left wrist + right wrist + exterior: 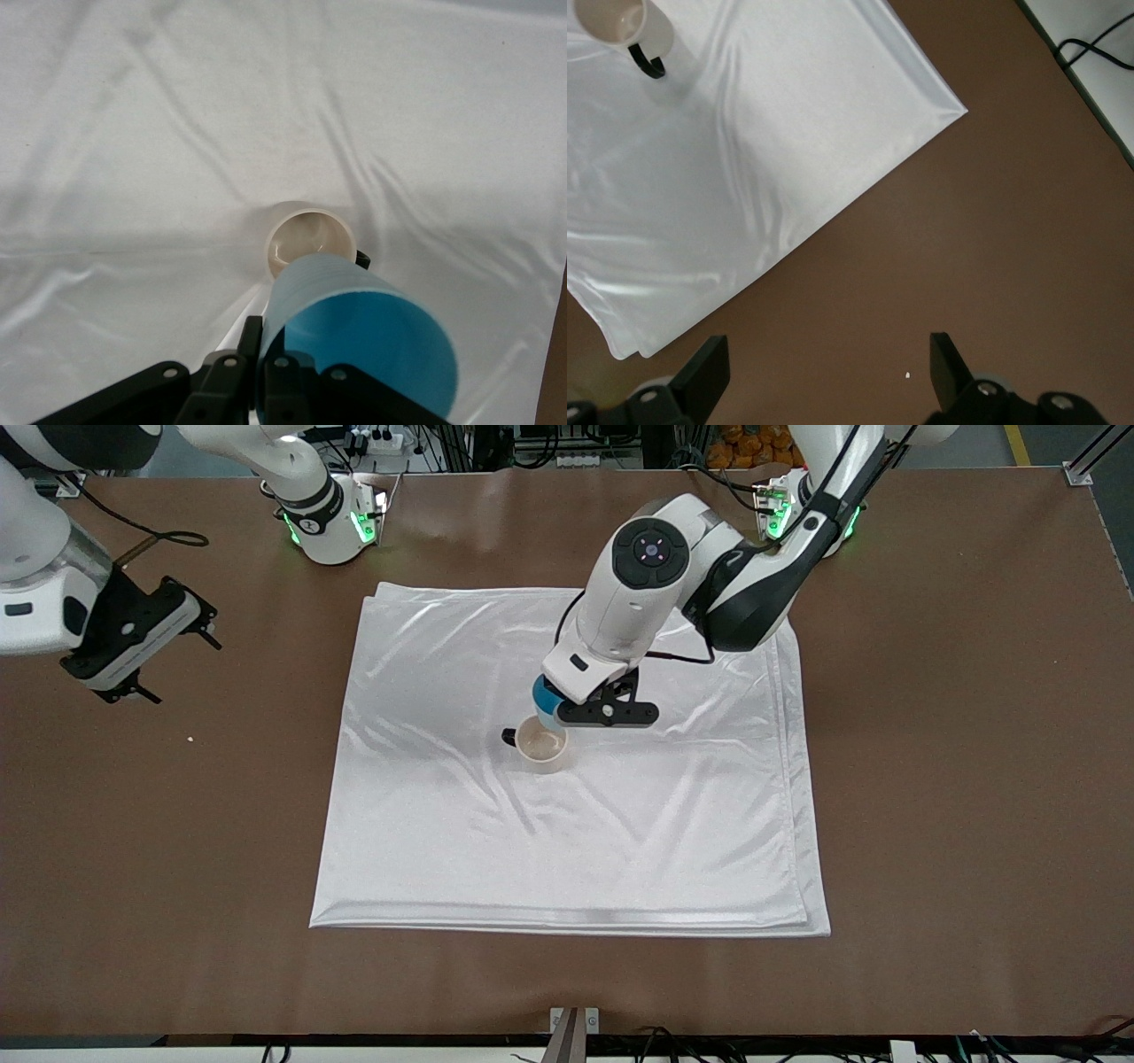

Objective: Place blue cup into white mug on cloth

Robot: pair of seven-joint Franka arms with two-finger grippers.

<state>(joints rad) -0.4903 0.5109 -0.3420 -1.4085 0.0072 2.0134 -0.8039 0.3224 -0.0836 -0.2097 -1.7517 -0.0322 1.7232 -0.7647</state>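
Blue cup (pixel 547 700) is being held in the air by the left gripper (pixel 567 710), whose fingers are being kept clamped tight on the cup's rim, one finger inside the mouth and one outside, as is being shown in the left wrist view (pixel 354 341). The cup is being carried tilted, with its bright blue inside turned toward the wrist camera, and it is hanging just over the white mug (pixel 542 745), at the edge of the mug's rim that lies farther from the front camera; whether cup and mug are touching cannot be told. The mug (pixel 310 241) is standing upright on the cloth (pixel 567 824), near the cloth's middle, with its cream inside showing and its small dark handle (pixel 508 736) pointing toward the right arm's end of the table. The cloth is being seen spread flat over the brown table (pixel 957 779), wrinkled around the mug and folded in layers along its edges. The right arm is moving, and the right gripper (pixel 168 651) is being held over bare table toward its own end, well apart from the cloth, with its fingers (pixel 948 365) spread wide and nothing between them. A small pale speck (pixel 190 739) is lying on the table near that gripper, and it is also being shown in the right wrist view (pixel 908 375).
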